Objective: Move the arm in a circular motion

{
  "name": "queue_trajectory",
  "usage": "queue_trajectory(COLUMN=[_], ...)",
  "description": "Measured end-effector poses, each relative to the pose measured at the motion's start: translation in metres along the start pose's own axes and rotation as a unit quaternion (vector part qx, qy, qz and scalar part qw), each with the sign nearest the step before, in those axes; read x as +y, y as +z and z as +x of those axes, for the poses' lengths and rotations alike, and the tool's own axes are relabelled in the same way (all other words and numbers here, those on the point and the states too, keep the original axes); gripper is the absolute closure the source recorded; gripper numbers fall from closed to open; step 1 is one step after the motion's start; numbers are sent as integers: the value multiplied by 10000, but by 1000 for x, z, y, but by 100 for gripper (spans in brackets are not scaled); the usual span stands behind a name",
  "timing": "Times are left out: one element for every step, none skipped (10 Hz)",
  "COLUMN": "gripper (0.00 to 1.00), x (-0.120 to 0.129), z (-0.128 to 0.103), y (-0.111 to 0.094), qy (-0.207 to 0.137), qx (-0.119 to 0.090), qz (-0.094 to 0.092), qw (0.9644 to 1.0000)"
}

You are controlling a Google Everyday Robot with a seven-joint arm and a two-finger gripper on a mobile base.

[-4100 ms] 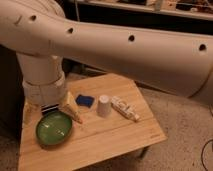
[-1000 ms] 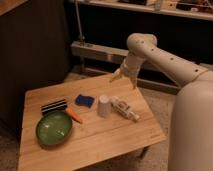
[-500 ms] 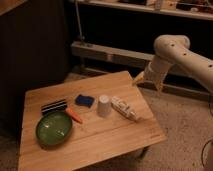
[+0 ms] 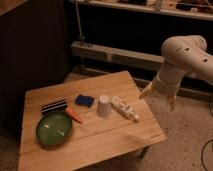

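The arm (image 4: pixel 184 55), cream-white with thick rounded segments and small dark holes, reaches in from the right edge and bends downward. Its tan pronged gripper (image 4: pixel 159 97) hangs past the right edge of the wooden table (image 4: pixel 105 135), over the floor, holding nothing. The prongs are spread apart, one toward the table and one to the right.
On the table stand a green bowl (image 4: pixel 53 129), an orange carrot-like item (image 4: pixel 74 116), a black-and-white striped item (image 4: pixel 54 106), a blue sponge (image 4: pixel 84 101), an upturned white cup (image 4: pixel 104 105) and a lying white bottle (image 4: pixel 125 108). A metal shelf rail (image 4: pixel 115 55) runs behind. A cable (image 4: pixel 206 150) lies on the floor.
The arm has swung from over the table's left side to the right and off the table, and the gripper has dropped lower beside the right edge. Table items stayed put.
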Motion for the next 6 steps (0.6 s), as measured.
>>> queue_trajectory(gripper=[20, 20, 20, 20, 20, 20], x=[4, 9, 15, 21, 34, 40], z=[-21, -47, -71, -89, -108, -117], y=[8, 18, 26, 29, 28, 27], qy=[122, 318, 566, 819, 1263, 1482], qx=[-139, -302, -436, -471, -380, -330], qz=[21, 48, 37, -12, -89, -138], qw=[9998, 9990, 9974, 9955, 9912, 9883])
